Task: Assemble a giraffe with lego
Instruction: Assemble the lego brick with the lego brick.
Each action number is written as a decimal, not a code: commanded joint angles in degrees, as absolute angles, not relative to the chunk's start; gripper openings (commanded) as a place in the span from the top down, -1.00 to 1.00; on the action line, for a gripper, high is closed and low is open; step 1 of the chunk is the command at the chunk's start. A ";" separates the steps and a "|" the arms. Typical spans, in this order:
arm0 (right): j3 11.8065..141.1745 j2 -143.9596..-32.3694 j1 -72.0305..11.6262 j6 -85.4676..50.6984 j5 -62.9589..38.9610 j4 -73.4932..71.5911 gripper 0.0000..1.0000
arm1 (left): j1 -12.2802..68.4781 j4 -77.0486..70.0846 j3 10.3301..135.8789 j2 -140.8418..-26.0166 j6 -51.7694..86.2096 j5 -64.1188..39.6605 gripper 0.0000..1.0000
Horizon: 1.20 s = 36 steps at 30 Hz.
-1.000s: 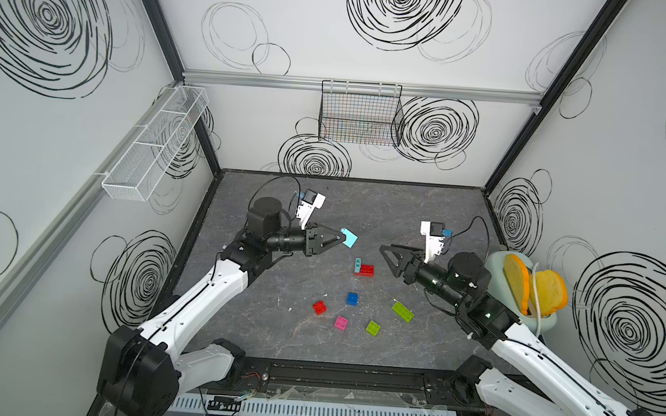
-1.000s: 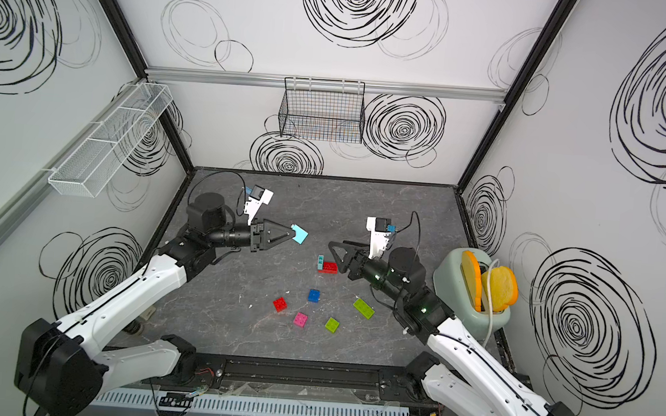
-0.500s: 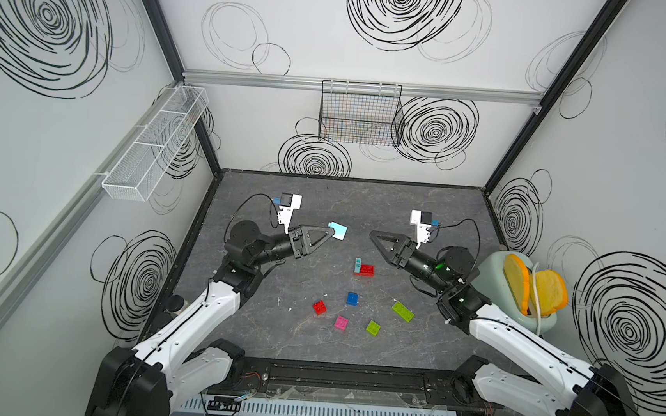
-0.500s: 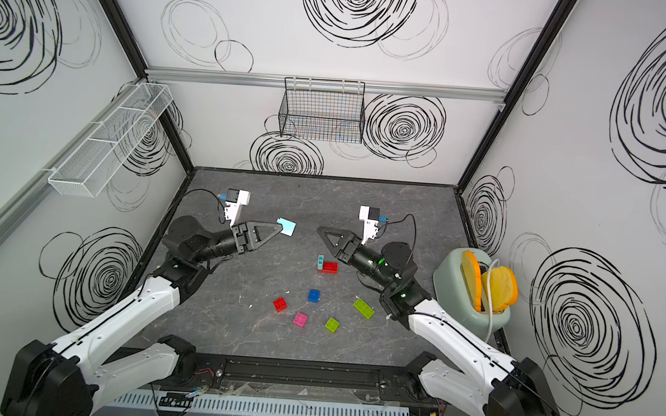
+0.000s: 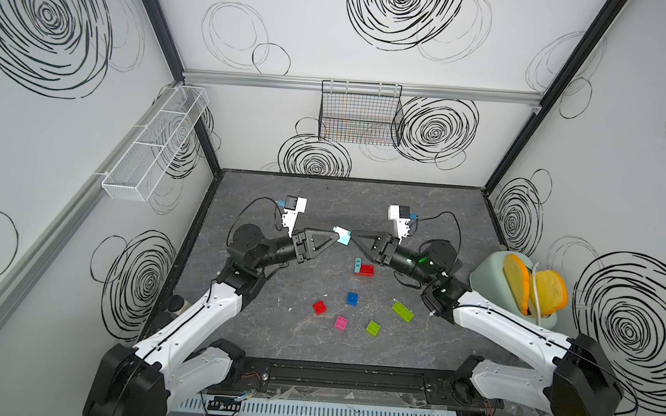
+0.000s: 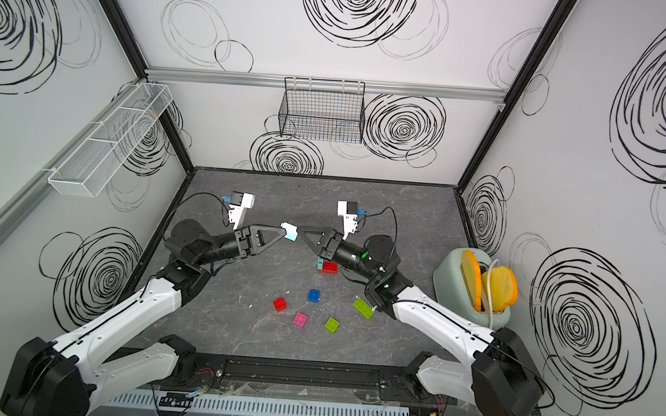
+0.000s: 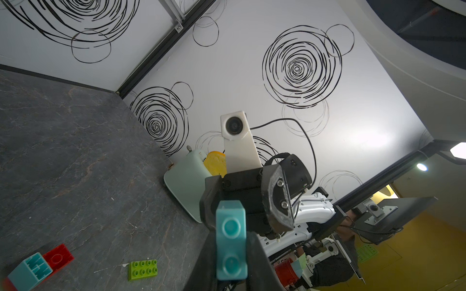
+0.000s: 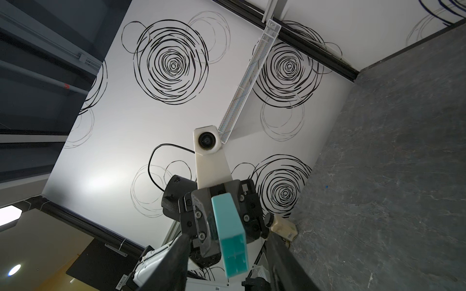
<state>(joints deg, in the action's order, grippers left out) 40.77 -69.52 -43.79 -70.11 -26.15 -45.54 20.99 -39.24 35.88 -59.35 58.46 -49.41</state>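
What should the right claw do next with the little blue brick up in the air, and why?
Probably close the right gripper on the cyan brick. The left gripper pinches it in mid-air, and the right wrist view shows the right fingers either side of it with gaps, so that side has no grip yet.
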 commanded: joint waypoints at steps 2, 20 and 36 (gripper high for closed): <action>43.71 -70.91 -44.86 -69.15 -27.73 -47.63 -0.01 | 21.41 -43.68 35.77 -58.88 58.86 -49.82 1.00; 44.56 -71.47 -46.64 -66.55 -27.78 -44.07 0.98 | 20.61 -41.75 36.30 -59.41 59.41 -48.14 0.91; 59.46 -63.30 -37.06 -42.47 -17.32 13.53 1.00 | 12.70 -3.86 40.67 -54.20 16.98 -43.27 -0.96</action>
